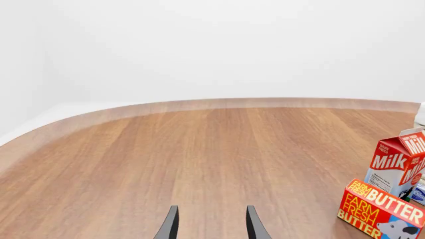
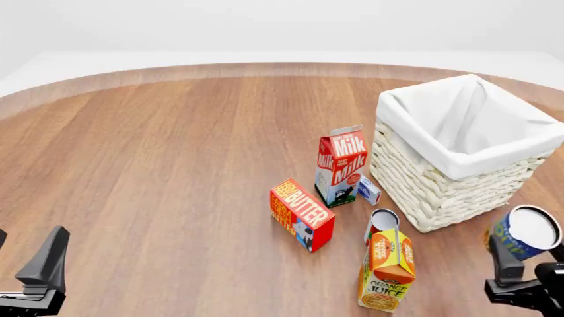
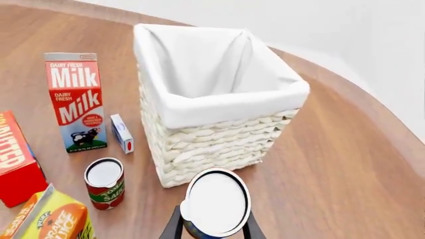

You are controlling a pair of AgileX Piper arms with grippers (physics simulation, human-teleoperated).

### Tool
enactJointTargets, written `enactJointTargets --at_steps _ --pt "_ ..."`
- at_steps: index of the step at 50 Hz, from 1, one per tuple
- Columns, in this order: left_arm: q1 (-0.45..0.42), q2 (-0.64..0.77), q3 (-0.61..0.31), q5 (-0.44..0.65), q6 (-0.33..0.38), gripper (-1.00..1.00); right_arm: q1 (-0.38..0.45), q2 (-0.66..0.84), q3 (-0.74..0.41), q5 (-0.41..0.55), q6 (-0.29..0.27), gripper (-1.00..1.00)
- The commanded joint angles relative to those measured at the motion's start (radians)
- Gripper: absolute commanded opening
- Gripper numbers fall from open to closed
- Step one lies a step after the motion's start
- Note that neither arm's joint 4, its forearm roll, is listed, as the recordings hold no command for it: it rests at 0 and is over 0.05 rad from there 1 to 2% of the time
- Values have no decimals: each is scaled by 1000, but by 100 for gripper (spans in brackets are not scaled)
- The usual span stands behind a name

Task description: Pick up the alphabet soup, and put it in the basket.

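At the table's near right corner, our right gripper (image 2: pixel 525 274) holds the alphabet soup (image 2: pixel 524 232) off the wood, its two dark fingers pinching the can's sides. The can is tilted so its round white top faces up and toward us, with the blue label and yellow-orange band showing beneath. No writing on it can be read.

Just beyond the can, forward and slightly left, stands the basket (image 2: pixel 440 186), white wicker with a white cloth lining folded over its rim, its square mouth open upward. We judge the coming move to be a lift over the near rim, then a drop inside; the right arm is plainly the nearer one.

Our left gripper (image 1: pixel 211 224) waits far off at the near left, fingers spread apart and holding nothing.

Left of the basket stand a milk carton (image 2: pixel 339 166) reading "Dairy Fresh Milk", a red butter box (image 2: pixel 302 214) marked "Farm Fresh Butter", an orange juice carton (image 2: pixel 387 270), and a red-labelled can (image 2: pixel 381 224).
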Motion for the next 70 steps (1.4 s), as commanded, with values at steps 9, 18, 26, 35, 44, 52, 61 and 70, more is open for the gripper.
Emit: enactJointTargets --at_steps 9,18,26,35,44,52,61,70 --pt "0 0 0 0 0 100 27 -83 -98 101 1 -100" --pt "0 0 0 0 0 100 43 -37 -140 75 -6 -100" --pt "0 0 0 0 0 100 60 9 -176 37 -8 -100" --pt "0 0 0 0 0 100 81 52 -228 19 4 -100" --pt "0 0 0 0 0 100 96 78 -293 39 -11 -100" --pt "0 0 0 0 0 100 103 89 -340 59 -20 -100" --pt "0 0 0 0 0 100 117 116 -411 77 -28 -100" --pt "0 0 0 0 0 100 130 124 -495 119 -50 -100"
